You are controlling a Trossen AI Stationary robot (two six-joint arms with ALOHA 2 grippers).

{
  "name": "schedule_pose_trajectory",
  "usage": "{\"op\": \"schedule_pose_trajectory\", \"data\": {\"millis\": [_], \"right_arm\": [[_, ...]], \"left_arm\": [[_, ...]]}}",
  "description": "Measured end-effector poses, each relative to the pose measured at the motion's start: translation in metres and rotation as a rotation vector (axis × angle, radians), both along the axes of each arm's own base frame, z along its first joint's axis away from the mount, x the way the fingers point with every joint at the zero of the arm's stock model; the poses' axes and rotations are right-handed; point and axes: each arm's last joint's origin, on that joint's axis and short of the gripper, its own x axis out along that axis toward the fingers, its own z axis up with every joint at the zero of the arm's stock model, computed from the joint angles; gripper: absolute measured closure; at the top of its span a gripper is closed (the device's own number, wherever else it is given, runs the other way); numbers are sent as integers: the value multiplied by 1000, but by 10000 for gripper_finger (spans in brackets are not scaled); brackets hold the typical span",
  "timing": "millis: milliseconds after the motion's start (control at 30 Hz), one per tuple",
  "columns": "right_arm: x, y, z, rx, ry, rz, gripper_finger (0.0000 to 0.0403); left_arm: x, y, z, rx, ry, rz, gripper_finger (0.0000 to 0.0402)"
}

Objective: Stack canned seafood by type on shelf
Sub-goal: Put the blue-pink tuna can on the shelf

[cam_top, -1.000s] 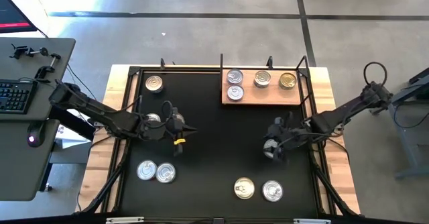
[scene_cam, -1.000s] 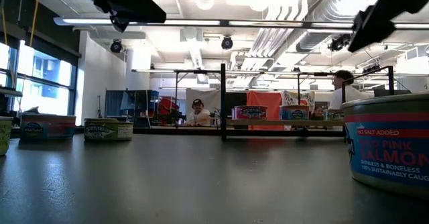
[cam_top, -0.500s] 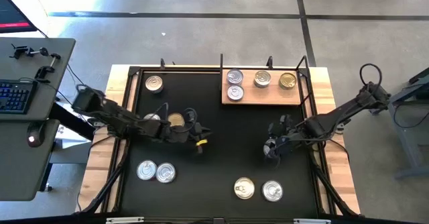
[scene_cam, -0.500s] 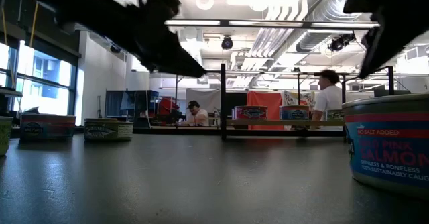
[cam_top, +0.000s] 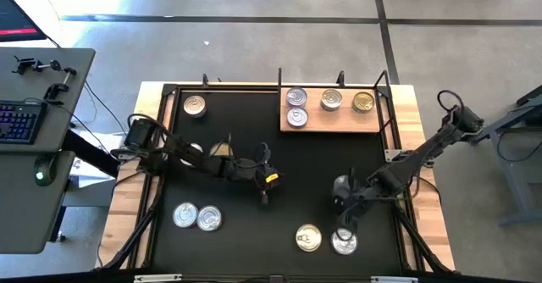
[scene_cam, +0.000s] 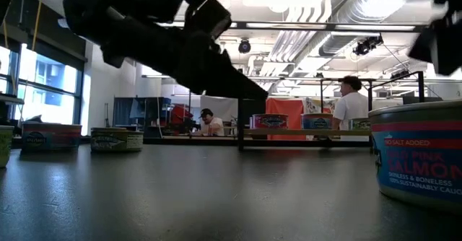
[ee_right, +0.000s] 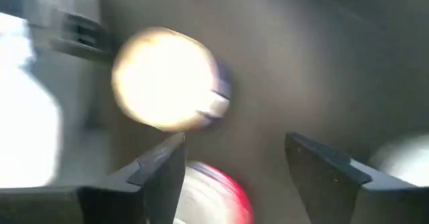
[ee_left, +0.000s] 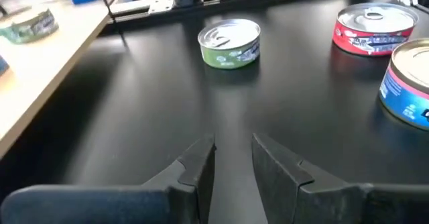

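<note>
**Q:** Where do the tins stand against the shelf (cam_top: 332, 119)?

**A:** Four tins rest on the wooden shelf at the table's (cam_top: 279, 160) far edge: two silver-topped tins (cam_top: 296, 105) touching at its left end, one silver tin (cam_top: 331, 100) in the middle, one gold-topped tin (cam_top: 363, 102) to the right. Others sit on the black table away from the shelf: one tin (cam_top: 195, 106) level with it to its left, a pair (cam_top: 196, 217) at the near left, another pair (cam_top: 326, 240) near the front.

**Q:** And the arms?

**A:** The left gripper (cam_top: 264, 196) hangs over the middle of the table, well short of the shelf, jaws slightly parted with nothing between them. The right gripper (cam_top: 343, 230) hovers above the front pair, far from the shelf, jaws spread wide and empty.
</note>
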Motion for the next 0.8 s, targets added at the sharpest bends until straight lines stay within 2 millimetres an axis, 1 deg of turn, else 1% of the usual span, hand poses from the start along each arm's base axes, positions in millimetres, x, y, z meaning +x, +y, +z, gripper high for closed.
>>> {"op": "schedule_pose_trajectory", "data": {"millis": [67, 167, 267, 367, 467, 533, 600, 700, 767, 800], "right_arm": [[12, 18, 0, 58, -133, 64, 163], [28, 38, -10, 125, -238, 110, 178], [38, 46, -33, 140, -195, 79, 208], [43, 47, -57, 132, -95, 48, 249], [48, 43, -65, 116, -66, 29, 292], [51, 38, -66, 74, -71, 32, 316], [55, 29, -66, -23, -109, 24, 336], [61, 12, -64, -227, -180, 15, 359], [62, -2, -59, -336, -199, 0, 371], [63, -8, -53, -369, -216, -23, 376]], "left_arm": [[5, 0, 1, 8, -10, 0, 310], [10, 1, 2, 8, -17, 7, 310], [13, 0, 4, -1, -26, 10, 310], [13, -3, 4, -20, -27, 8, 310], [12, -8, 4, -15, -25, -9, 310], [11, -11, 4, 11, -24, -25, 310], [11, -13, 5, 45, -28, -43, 310], [11, -15, 10, 62, -49, -45, 310], [10, -15, 14, 58, -65, -25, 310], [11, -14, 16, 52, -79, -21, 310]]}}
